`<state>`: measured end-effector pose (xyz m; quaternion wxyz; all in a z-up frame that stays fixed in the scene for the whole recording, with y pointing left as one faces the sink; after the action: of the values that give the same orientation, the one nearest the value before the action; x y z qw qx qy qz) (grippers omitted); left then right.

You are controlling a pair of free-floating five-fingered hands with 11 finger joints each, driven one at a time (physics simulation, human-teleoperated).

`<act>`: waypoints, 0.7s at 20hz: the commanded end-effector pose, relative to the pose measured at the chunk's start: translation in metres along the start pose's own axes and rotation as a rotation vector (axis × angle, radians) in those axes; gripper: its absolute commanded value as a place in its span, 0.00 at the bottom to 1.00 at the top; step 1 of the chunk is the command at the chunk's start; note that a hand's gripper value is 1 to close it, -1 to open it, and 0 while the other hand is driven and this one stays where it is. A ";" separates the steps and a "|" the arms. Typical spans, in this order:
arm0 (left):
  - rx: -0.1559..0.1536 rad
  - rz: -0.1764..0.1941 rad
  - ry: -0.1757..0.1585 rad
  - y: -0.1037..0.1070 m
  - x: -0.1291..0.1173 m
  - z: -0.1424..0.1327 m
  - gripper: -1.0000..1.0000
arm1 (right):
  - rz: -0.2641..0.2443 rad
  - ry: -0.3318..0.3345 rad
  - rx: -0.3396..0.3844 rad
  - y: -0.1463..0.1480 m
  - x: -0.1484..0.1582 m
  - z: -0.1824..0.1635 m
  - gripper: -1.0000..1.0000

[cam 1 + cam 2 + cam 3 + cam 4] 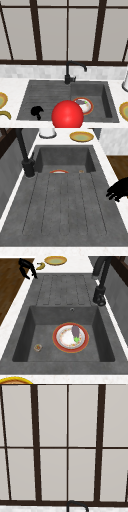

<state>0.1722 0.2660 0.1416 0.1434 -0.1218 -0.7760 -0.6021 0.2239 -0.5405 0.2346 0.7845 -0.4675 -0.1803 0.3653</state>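
Observation:
My left hand (37, 111) hovers over the front left corner of the ribbed drainboard (42, 96), its fingers relaxed and holding nothing. The same hand (117, 190) sits above the sink's front edge in the left side view, and this hand (27, 267) is at the far left corner in the right side view. A large red ball (67, 115) fills the front middle of the front view and hides part of the sink's front rim. An orange-rimmed plate (70, 337) lies in the basin with a dark eggplant (75, 331) on it.
The black faucet (68, 73) rises behind the sink's middle. A small round item (38, 347) lies on the basin floor beside the plate. Yellow plates (124, 110) (2, 100) rest on both counters, with a banana (5, 115) at the left and a white vessel (125, 83) at the right.

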 end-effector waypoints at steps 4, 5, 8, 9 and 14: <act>0.000 0.000 0.000 0.000 0.000 0.000 0.50 | -0.005 -0.025 -0.027 0.023 0.003 -0.073 1.00; 0.000 0.000 0.000 0.000 0.000 0.000 0.50 | -0.006 -0.028 -0.026 0.027 0.003 -0.083 1.00; 0.000 0.000 0.000 0.000 0.000 0.000 0.50 | -0.014 -0.036 -0.037 0.039 0.001 -0.113 1.00; 0.000 0.000 0.000 0.000 0.000 0.000 0.50 | -0.015 -0.041 -0.045 0.042 0.000 -0.122 1.00; 0.000 0.000 0.000 0.000 0.000 0.000 0.50 | -0.052 -0.055 -0.080 0.061 -0.011 -0.155 1.00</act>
<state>0.1722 0.2660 0.1416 0.1434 -0.1218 -0.7760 -0.6021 0.2874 -0.6107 0.1275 0.7855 -0.4635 -0.2011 0.3573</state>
